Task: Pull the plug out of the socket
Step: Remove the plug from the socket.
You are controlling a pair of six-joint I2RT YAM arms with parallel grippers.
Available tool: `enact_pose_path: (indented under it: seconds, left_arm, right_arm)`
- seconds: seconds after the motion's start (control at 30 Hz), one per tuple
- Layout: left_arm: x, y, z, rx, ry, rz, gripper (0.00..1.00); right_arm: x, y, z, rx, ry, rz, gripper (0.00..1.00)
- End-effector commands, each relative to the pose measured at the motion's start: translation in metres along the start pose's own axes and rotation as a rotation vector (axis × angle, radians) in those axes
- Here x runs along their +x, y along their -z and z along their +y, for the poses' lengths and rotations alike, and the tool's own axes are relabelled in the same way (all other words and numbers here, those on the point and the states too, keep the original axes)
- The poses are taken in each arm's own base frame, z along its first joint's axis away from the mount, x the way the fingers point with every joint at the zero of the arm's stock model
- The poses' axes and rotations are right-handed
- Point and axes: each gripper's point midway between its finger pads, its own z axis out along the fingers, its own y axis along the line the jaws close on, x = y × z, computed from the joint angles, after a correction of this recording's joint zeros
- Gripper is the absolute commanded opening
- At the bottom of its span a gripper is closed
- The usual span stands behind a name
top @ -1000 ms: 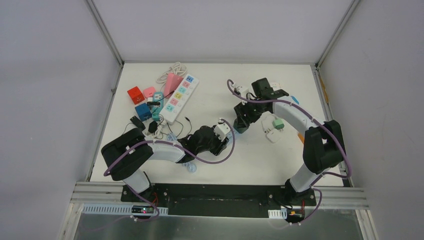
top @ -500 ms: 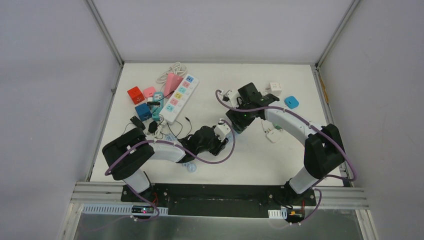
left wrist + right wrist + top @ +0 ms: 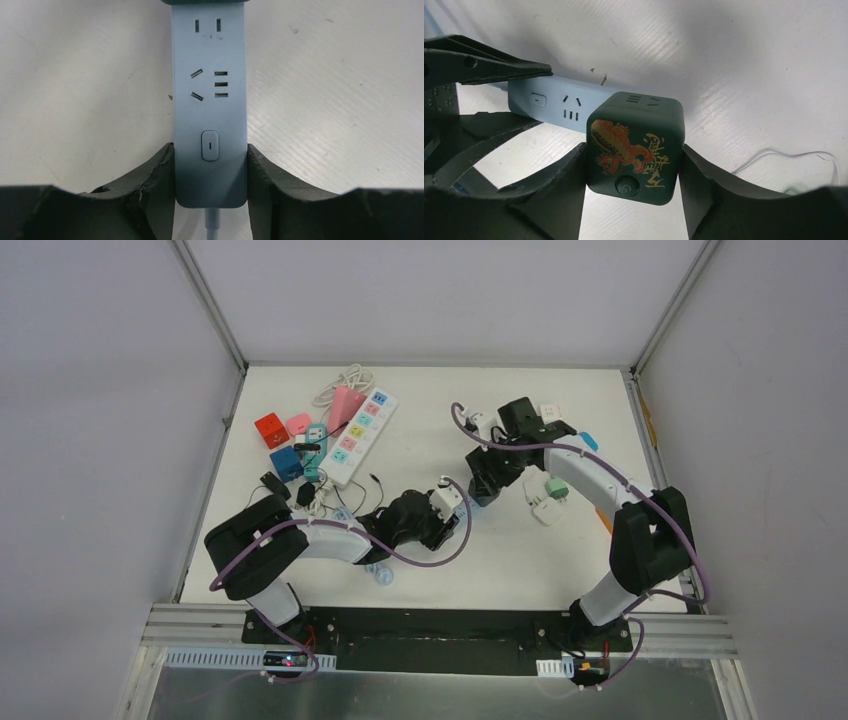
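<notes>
Gripping the pale blue-grey plastic power strip across its width, the left claw is clenched. Its two black fingers, matte and rough-edged, press one on each long side of the strip's near end. Behind the fingertips, toward the wrist, one round pale blue-grey cord leaves the strip's rounded end. Between the fingertips sits one oval button with a short mark on it. Beyond the fingertips the smooth flat face carries two slanted slots beside three short bars, and further out two upright slots. At the strip's far end, farthest from this claw, sits the dark green plastic cube plug; only its near edge shows from the left wrist.

The right claw is clenched on that cube, with two black fingers flat against two opposite sides. The cube has rounded corners and slots in its upper face. The face toward the wrist carries one red-and-gold dragon print with gold characters, and one round button below the print. The cube covers the strip's end, and whether its pins are in the socket or out cannot be told. Off to the right of this claw, one thin white wire curls over the white table, whose surface is finely ribbed and scuffed.
</notes>
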Motion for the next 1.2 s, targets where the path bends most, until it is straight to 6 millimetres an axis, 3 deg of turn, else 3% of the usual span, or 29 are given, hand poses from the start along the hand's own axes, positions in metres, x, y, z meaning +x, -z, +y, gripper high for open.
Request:
enact_pose_path:
  seconds: [0.0,0.13,0.43,0.57,0.67,0.87,0.97,1.1,1.17]
  left_arm:
    - [0.035,0.006,0.016,-0.053,-0.009,0.13,0.0]
    - [0.034,0.006,0.015,-0.049,-0.012,0.126,0.0]
    - [0.035,0.001,0.014,-0.044,-0.008,0.133,0.0]
    - [0.038,-0.003,0.014,-0.044,-0.004,0.146,0.0]
    - [0.041,-0.004,0.013,-0.043,-0.002,0.157,0.0]
    - [0.046,-0.004,0.016,-0.049,0.0,0.17,0.0]
    - [0.046,-0.004,0.016,-0.048,0.003,0.169,0.0]
    - [0.043,-0.004,0.016,-0.042,0.011,0.161,0.0]
    - [0.041,-0.004,0.015,-0.036,0.014,0.157,0.0]
  right_arm:
    - [-0.024,0.033,0.03,-0.253,-0.076,-0.13,0.0]
    - [-0.023,0.033,0.028,-0.27,-0.099,-0.129,0.0]
    - [-0.019,0.024,0.015,0.095,0.177,-0.044,0.0]
    - [-0.018,0.018,0.029,0.032,0.178,-0.028,0.0]
    - [-0.019,0.023,0.048,-0.171,0.061,-0.058,0.0]
    - [-0.024,0.044,0.039,-0.302,-0.089,-0.133,0.0]
    - [-0.022,0.045,0.032,-0.297,-0.115,-0.138,0.0]
    - [-0.014,0.035,0.012,-0.078,0.008,-0.098,0.0]
    - [-0.013,0.032,0.011,-0.028,0.063,-0.079,0.0]
